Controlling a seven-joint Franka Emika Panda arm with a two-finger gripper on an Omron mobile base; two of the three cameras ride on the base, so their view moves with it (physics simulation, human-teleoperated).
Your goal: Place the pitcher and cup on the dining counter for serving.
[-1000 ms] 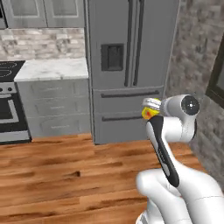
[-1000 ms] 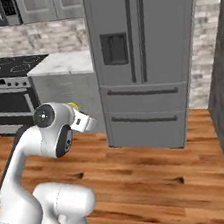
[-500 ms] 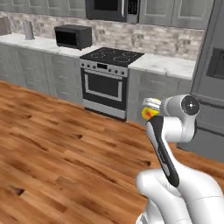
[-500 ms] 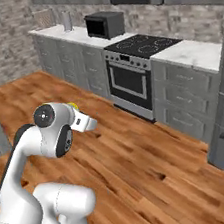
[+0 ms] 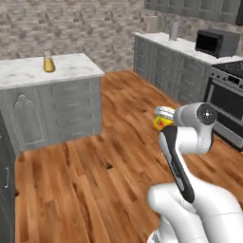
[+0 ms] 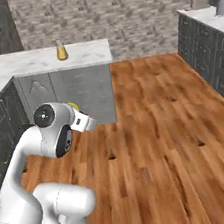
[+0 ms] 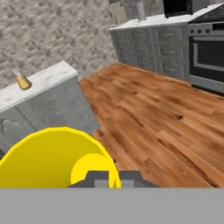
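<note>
The cup (image 5: 163, 118) is riding in the gripper (image 5: 167, 118), its yellow body with the red-orange mark poking out past the white hand in the left base view; in the hand view its yellow rim (image 7: 52, 155) is looming large just above the fingertips (image 7: 99, 178). The fingers are clamped tight on it, holding it well above the wood floor (image 5: 95, 175). In the right base view a sliver of yellow (image 6: 73, 106) is peeking from behind the hand.

Compared with a moment ago, the arm is keeping the same folded pose with the cup held the same way, but the whole room is swinging past: the base is turning. A second ago a grey fridge was facing the cameras; half a second ago the stove and microwave were straight ahead. Now the dining counter (image 5: 28, 71) is coming into sight at the upper left of the left base view, and the stove (image 5: 228, 102) is sliding off to the right edge.

The pitcher (image 5: 49, 64) is standing upright on the dining counter, about midway back, amber liquid inside, well apart from the cup.
</note>
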